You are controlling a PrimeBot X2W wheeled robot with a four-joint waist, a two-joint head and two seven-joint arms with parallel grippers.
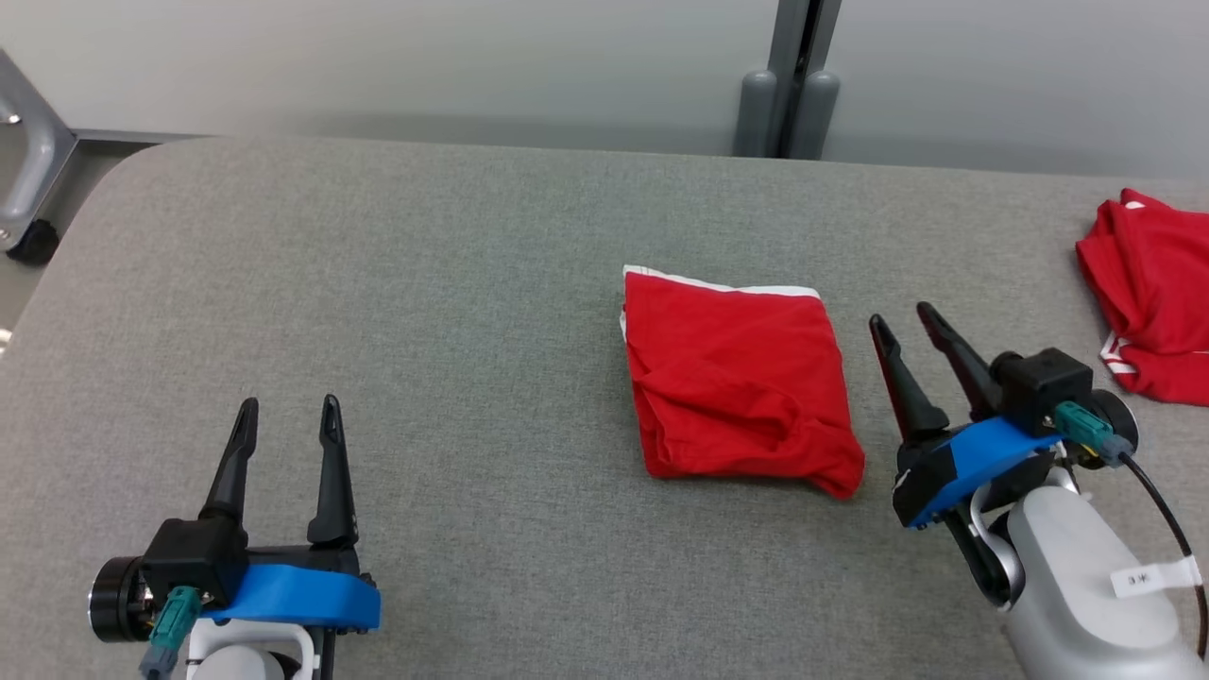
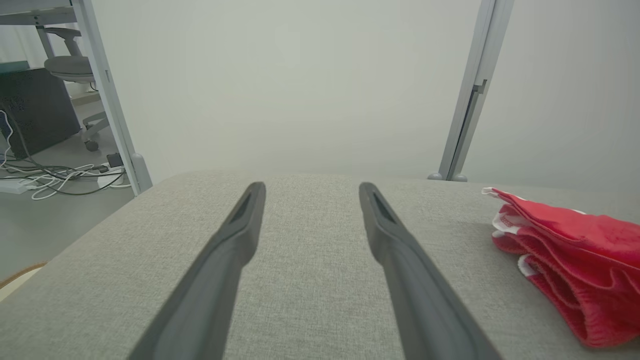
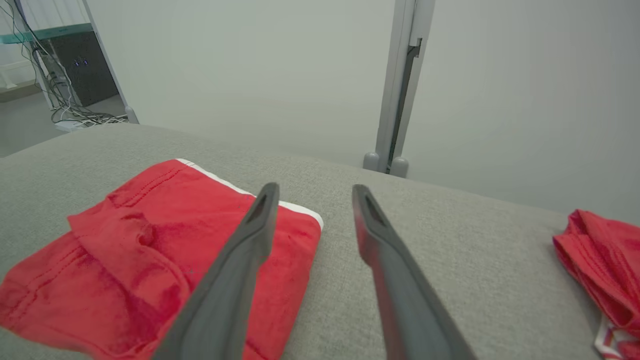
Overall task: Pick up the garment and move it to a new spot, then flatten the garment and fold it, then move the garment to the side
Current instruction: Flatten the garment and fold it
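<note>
A folded red garment [image 1: 737, 378] with a white edge lies flat in the middle of the grey table [image 1: 425, 283]. My right gripper [image 1: 902, 314] stands just to its right, open, with nothing between its fingers. In the right wrist view the garment [image 3: 150, 250] lies under and left of the right gripper [image 3: 315, 187]; the left finger overlaps the cloth's near corner. My left gripper [image 1: 288, 404] is open over bare table at the lower left, well away from the cloth. From the left wrist, the garment [image 2: 575, 250] shows at the right of the left gripper [image 2: 311, 187].
A second red garment [image 1: 1152, 293] lies crumpled at the table's far right edge, also in the right wrist view [image 3: 600, 260]. A grey post [image 1: 789, 104] stands behind the table. Cables and a chair sit on the floor beyond the left corner [image 2: 60, 175].
</note>
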